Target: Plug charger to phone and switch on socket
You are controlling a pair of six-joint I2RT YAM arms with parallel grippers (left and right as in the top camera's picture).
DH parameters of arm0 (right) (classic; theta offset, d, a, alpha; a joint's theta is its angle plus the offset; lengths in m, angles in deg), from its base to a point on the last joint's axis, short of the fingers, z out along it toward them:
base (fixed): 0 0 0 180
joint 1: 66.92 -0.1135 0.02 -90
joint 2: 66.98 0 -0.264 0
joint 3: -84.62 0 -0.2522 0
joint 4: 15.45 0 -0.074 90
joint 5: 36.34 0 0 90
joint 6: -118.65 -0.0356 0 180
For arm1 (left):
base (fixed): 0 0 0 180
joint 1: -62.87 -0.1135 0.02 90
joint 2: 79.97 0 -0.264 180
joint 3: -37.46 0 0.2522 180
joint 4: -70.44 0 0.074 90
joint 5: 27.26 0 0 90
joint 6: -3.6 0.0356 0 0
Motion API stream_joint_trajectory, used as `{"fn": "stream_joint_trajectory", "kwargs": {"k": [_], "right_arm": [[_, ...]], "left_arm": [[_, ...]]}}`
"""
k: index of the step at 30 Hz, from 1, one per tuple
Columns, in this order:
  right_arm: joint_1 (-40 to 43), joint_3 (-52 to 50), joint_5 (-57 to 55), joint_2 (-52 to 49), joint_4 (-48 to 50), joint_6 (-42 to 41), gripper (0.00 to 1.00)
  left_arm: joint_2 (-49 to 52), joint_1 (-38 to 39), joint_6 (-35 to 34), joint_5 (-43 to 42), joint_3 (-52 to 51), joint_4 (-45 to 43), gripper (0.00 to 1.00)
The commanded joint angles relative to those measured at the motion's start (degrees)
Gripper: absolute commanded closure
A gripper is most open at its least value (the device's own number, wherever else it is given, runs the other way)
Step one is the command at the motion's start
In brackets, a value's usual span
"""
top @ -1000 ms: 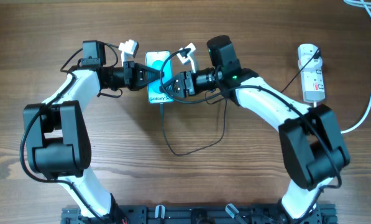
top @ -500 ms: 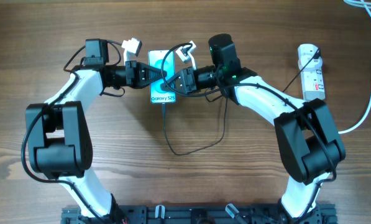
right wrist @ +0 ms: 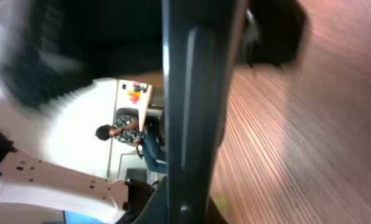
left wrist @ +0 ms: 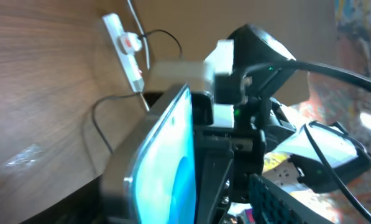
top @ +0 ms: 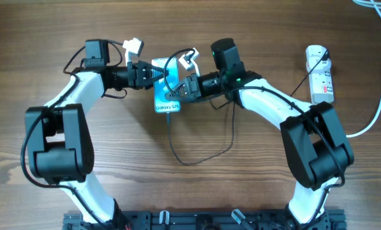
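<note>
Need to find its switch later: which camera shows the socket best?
Overhead: the socket lies whole at frame right, seen from above. The left wrist view shows it small, slanted and far off. The right wrist view shows none of it.

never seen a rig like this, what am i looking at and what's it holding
Two robot arms stand at a wooden table, each ending in a two-finger hand. One picture looks down from above; the two blurry ones come from cameras on the wrists. Between them is a phone with a turquoise screen, a thin black charger cable trailing from its lower end. The right hand is shut on the phone; the left hand is at its other side, grip unclear. A white power strip lies at the table's right.
</note>
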Motion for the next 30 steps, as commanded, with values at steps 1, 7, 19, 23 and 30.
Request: {"fn": "stream_joint_trajectory", "kwargs": {"k": [1,7,19,23,30], "right_arm": [[-0.13,0.39,-6.6,-0.11,-7.39,5.75,0.96],[-0.13,-1.14,-22.93,-0.11,-18.32,9.7,0.96],[-4.17,-9.94,-29.83,-1.84,-6.12,2.1,0.96],[-5.22,-9.97,-30.49,-3.43,-5.6,2.23,0.95],[-5.22,-9.97,-30.71,-3.5,-4.31,2.19,0.82]], "left_arm": [[-1.03,-3.32,0.44,4.44,0.17,1.66,0.16],[-1.03,-5.2,0.44,11.54,0.17,4.63,0.0],[-1.03,-5.16,0.44,11.54,0.17,4.83,0.0],[-1.03,-5.14,0.44,11.54,0.17,4.83,0.0],[-1.03,-5.16,0.44,11.52,0.17,4.83,0.0]]}}
